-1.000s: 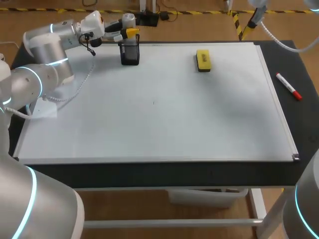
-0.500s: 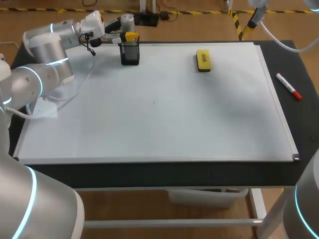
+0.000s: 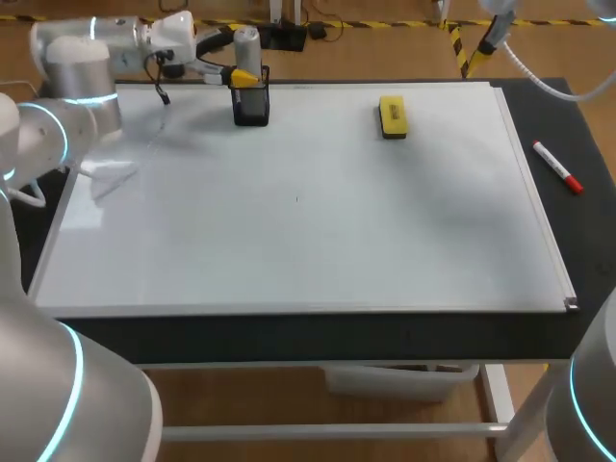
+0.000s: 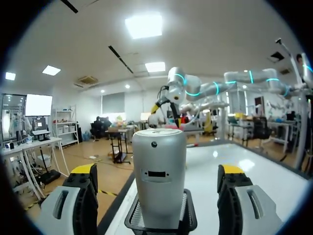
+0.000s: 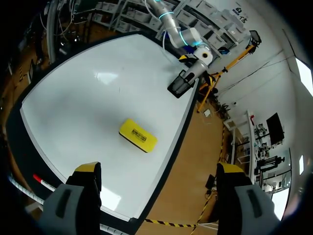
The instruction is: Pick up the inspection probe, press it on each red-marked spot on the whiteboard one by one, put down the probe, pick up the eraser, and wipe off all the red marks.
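The grey cylindrical probe (image 3: 248, 43) stands upright in a black mesh holder (image 3: 251, 104) at the whiteboard's far left edge. My left gripper (image 3: 236, 58) is level with it and open. In the left wrist view the probe (image 4: 159, 161) rises between the spread fingers (image 4: 83, 196) with a gap on each side. The yellow eraser (image 3: 393, 115) lies on the far right part of the whiteboard (image 3: 308, 221), which shows no red marks. My right gripper (image 5: 157, 171) hangs open and empty high above the eraser (image 5: 138, 135).
A red-capped marker (image 3: 558, 166) lies on the black table strip to the right of the board. A tiny dark speck (image 3: 296, 199) sits near the board's middle. My left arm (image 3: 77, 77) spans the far left corner.
My left gripper's fingers have spread away from the probe, which stays standing in the holder. The left arm has turned its gripper a little, almost on the spot. The right arm has not moved.
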Robot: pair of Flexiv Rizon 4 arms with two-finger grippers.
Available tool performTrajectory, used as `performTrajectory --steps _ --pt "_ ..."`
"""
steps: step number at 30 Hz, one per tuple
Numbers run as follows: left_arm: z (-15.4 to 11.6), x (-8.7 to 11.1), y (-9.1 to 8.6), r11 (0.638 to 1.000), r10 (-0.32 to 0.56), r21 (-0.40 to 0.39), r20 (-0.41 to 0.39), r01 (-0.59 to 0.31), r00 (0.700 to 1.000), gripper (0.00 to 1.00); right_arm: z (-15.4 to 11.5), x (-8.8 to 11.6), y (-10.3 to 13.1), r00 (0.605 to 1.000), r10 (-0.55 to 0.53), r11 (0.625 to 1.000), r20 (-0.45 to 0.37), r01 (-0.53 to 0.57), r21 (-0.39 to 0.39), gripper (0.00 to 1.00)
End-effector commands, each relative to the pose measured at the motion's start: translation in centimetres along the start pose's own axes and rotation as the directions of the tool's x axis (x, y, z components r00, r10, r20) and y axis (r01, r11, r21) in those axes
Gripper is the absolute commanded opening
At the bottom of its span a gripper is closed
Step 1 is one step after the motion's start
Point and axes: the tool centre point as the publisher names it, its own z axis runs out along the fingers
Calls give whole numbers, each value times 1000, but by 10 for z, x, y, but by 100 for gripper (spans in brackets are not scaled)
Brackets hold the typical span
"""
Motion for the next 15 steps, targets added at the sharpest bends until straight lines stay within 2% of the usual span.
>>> performTrajectory --steps 1,9,15 --pt "-6 2 -10 989 9 -147 -18 -12 1000 100 -1 0 0 1000 -2 1000 -4 2 3 100" --pt "-16 11 -7 955 47 -294 52 -30 998 100 -1 0 0 1000 -2 1000 -4 2 3 100" --pt "-24 19 -8 914 105 -403 142 -40 984 100 -1 0 0 1000 -2 1000 -4 2 3 100"
